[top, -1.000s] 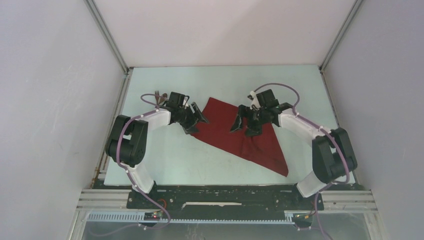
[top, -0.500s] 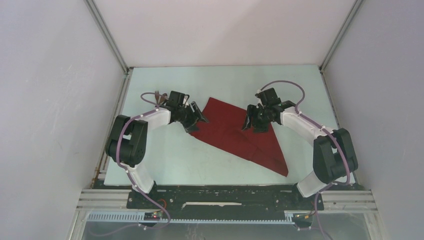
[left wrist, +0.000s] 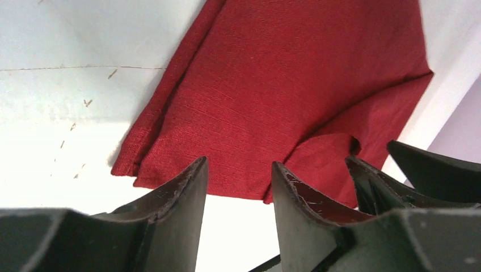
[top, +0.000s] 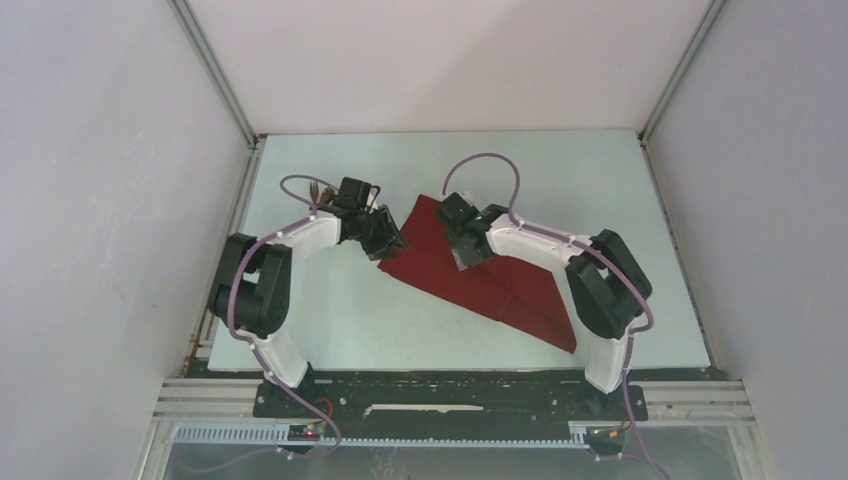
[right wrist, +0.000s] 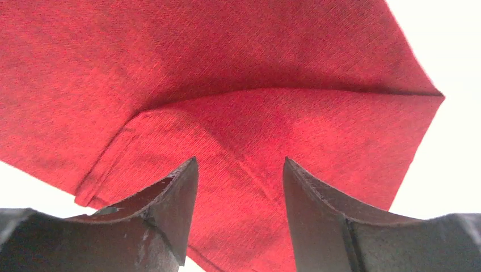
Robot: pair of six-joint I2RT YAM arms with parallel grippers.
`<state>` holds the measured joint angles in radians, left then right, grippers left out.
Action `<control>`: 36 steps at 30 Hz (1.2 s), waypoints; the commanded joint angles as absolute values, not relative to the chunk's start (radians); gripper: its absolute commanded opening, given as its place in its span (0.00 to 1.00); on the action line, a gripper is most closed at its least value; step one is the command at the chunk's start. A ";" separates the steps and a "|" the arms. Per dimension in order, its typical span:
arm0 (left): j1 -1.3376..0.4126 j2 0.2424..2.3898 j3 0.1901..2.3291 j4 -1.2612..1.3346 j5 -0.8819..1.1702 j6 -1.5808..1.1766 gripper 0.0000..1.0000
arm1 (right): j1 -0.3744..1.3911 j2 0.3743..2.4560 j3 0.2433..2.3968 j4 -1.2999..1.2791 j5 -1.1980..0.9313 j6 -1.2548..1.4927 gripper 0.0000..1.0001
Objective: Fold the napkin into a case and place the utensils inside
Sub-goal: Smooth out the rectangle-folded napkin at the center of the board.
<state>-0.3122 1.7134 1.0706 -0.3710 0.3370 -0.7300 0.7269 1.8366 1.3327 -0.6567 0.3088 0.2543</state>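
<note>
No legible text, label, brand, number or sign anywhere.

Napkin (top: 505,290) lies flat mid-table (top: 600,180), long axis running 10 to 4 o'clock. Left gripper (top: 392,240) at its 9 o'clock edge. Right gripper (top: 464,256) over the cloth's 11 o'clock part. Utensils (top: 318,188) farther out at 10 o'clock, behind the left arm, apart from the cloth.
</note>
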 commanded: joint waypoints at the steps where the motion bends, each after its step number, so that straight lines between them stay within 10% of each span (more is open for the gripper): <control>1: -0.318 1.763 1.074 -0.343 0.377 -0.761 0.50 | 0.766 1.906 1.410 -0.749 0.551 0.200 0.64; 19: -0.255 1.841 1.016 -0.362 0.324 -0.820 0.34 | 0.589 1.805 1.299 -0.806 0.819 0.420 0.37; 23: -0.253 1.852 1.024 -0.366 0.331 -0.818 0.34 | 0.406 1.713 1.247 -0.855 0.894 0.554 0.07; 27: -0.253 1.857 1.029 -0.366 0.339 -0.814 0.33 | 0.251 1.653 1.262 -0.813 0.843 0.513 0.31; 30: -0.253 1.851 1.030 -0.364 0.342 -0.809 0.32 | 0.212 1.565 1.196 -0.666 0.311 0.325 0.48; 36: -0.255 1.849 1.039 -0.358 0.355 -0.810 0.31 | 0.358 1.520 1.070 -0.507 -0.148 0.212 0.58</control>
<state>-0.2649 1.8313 1.0397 -0.3458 0.3885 -0.8223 0.2733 1.5085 1.0992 -0.6373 0.2298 0.3119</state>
